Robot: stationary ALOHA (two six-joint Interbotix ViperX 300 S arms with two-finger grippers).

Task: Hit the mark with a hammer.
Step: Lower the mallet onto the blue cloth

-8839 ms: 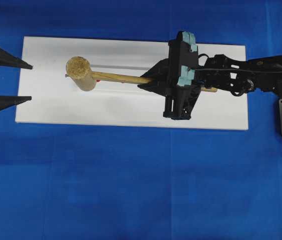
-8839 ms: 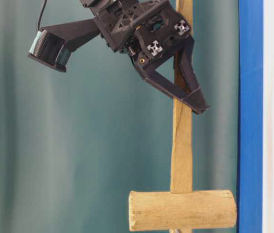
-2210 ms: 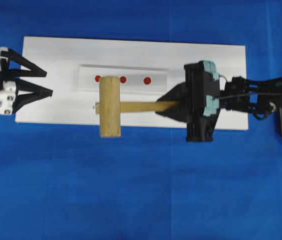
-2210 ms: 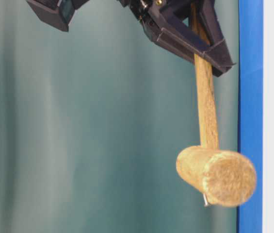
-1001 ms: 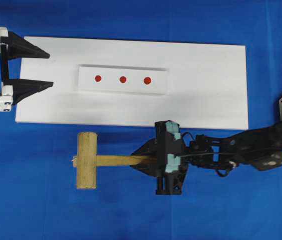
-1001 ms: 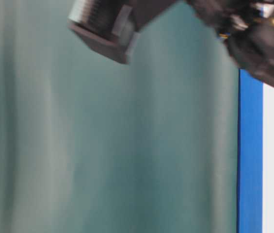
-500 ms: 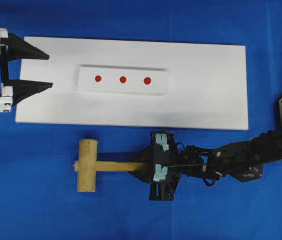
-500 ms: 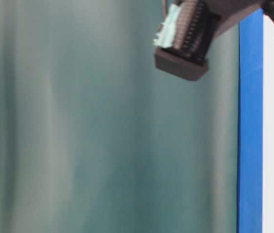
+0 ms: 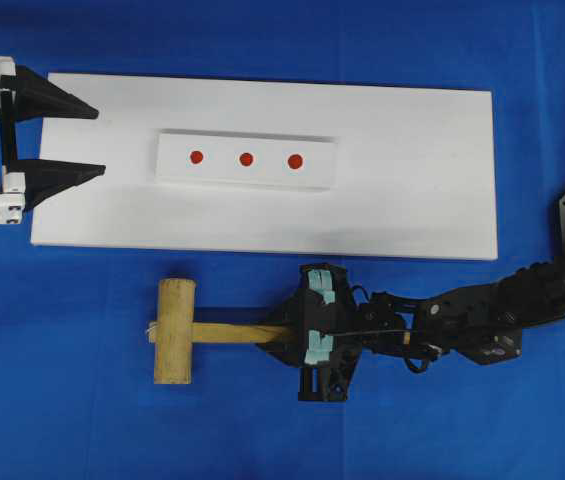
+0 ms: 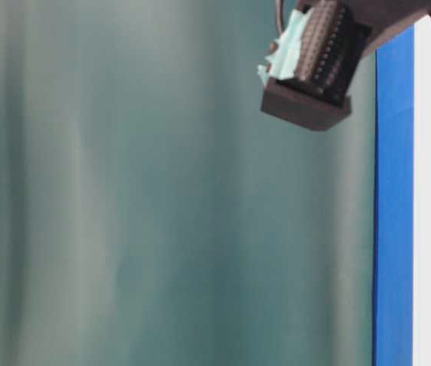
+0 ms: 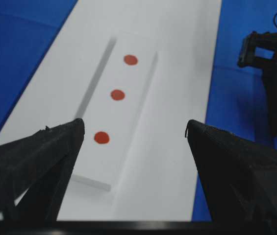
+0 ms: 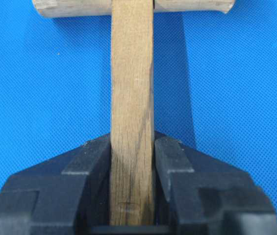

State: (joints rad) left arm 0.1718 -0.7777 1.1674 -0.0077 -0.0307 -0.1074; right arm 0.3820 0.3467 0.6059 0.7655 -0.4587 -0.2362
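We see no readable writing. On the blue cloth (image 9: 82, 420), the right gripper (image 9: 284, 334) is clamped on the light-brown wooden mallet (image 9: 175, 331) by its flat handle, arm low. Beyond: a white board (image 9: 412, 190) w/ a raised white strip (image 9: 245, 159) of three red dots. Left gripper (image 9: 77, 140) hangs spread wide, empty, at the board's left end.

A: What is seen on the bench (image 9: 262, 430)?

B: A blue cloth (image 9: 82, 420) is spread over it, and a long white board (image 9: 412, 180) is laid across the upper half.

A: And on the board?

B: A smaller raised white strip (image 9: 322, 170) is set left of centre, its length running from nine to three o'clock.

A: Behind the bench?

B: A grey-green curtain (image 10: 123, 191) is hung.
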